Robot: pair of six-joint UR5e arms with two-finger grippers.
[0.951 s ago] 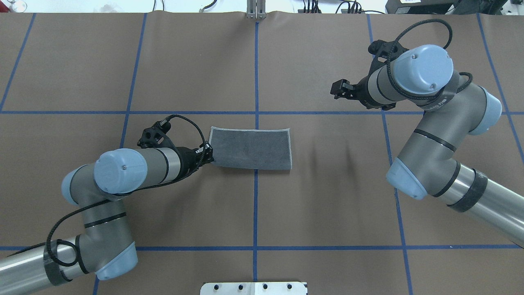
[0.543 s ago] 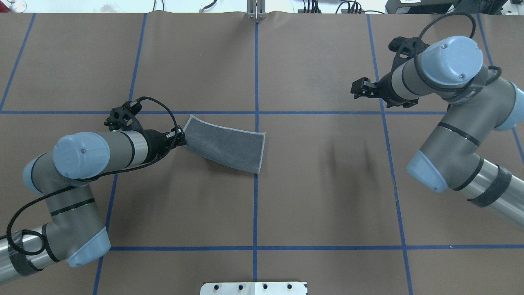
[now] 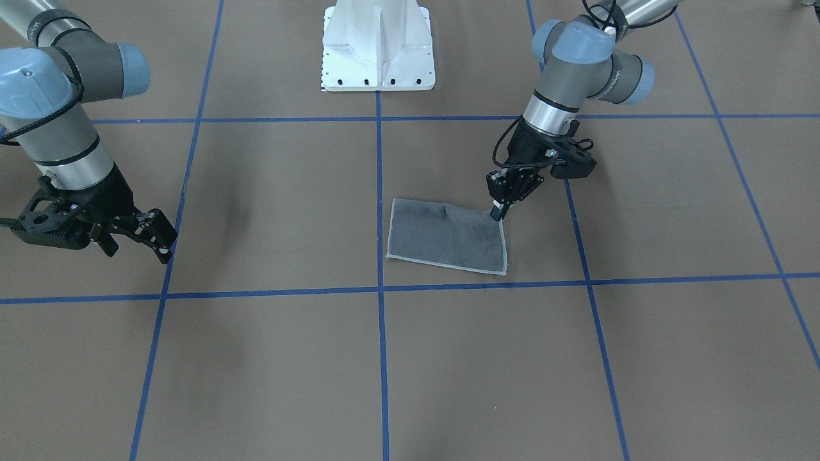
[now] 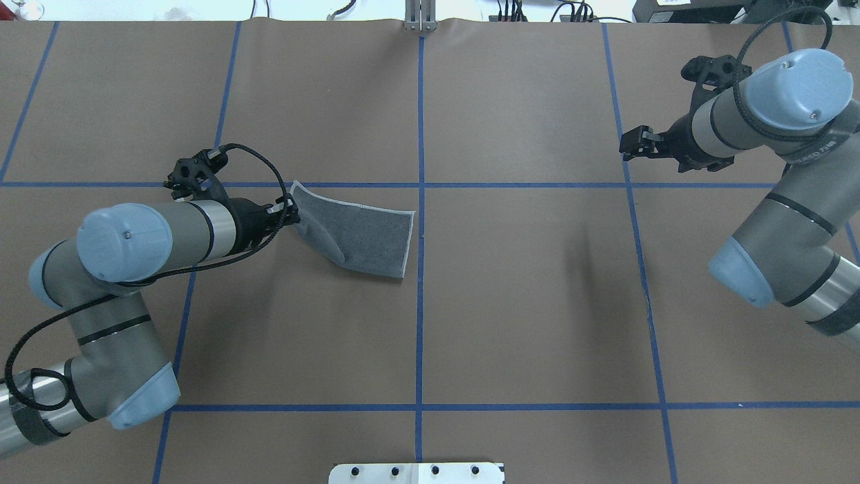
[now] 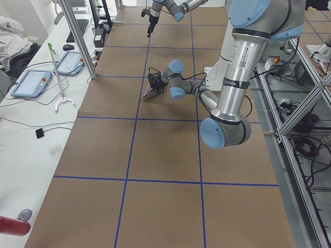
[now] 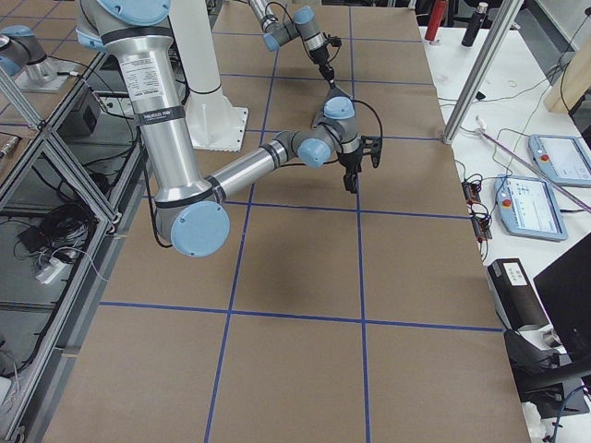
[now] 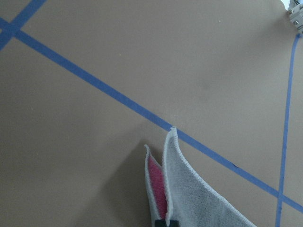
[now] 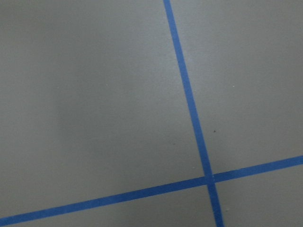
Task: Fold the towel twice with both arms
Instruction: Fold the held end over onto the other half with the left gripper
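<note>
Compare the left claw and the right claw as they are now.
The left claw is shut on a corner of the towel; the right claw is open and holds nothing. The left claw sits low at the towel's edge; the right claw hangs far from the towel. Both are black two-finger claws.

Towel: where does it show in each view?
Front-facing: towel at centre.
Overhead: left of centre.
Exterior left: small, upper middle.
Exterior right: too small to tell.
Left wrist: bottom centre.
Right wrist: not in it.
Landmark: left hand pinching its corner.
</note>
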